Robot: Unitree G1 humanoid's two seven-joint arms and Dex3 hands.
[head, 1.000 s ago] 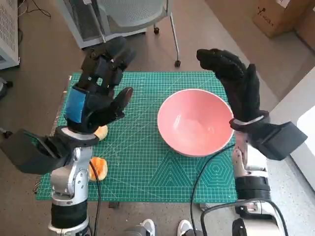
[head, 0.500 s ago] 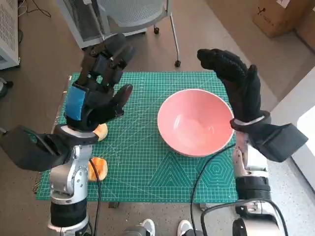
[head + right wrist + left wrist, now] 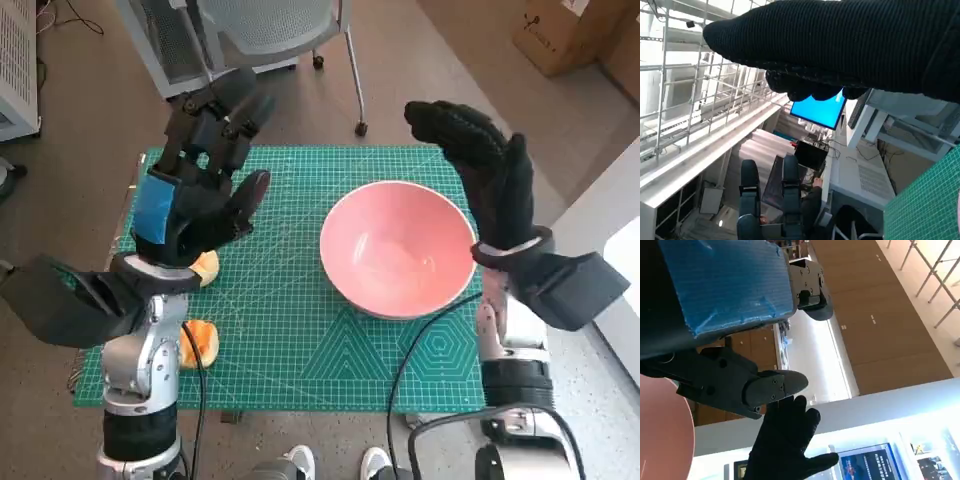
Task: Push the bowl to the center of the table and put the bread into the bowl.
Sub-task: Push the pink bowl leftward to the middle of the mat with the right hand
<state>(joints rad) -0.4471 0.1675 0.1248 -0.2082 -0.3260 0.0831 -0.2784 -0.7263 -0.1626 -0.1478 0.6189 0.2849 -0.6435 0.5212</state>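
Note:
A pink bowl stands on the right half of the green cutting mat, its rim also showing in the left wrist view. Two pieces of bread lie at the mat's left: one partly hidden under my left hand, the other near the front edge beside my left forearm. My left hand is raised above the mat's left side, fingers spread, holding nothing. My right hand is lifted upright just right of the bowl, fingers apart and empty; the left wrist view shows it too.
An office chair base stands beyond the table's far edge. A cardboard box sits on the floor at the far right. Shoes show below the table's near edge. The right wrist view shows a person seated at desks.
My right hand has drifted slightly to the right and my left hand has stayed still. Bowl and bread have not moved.

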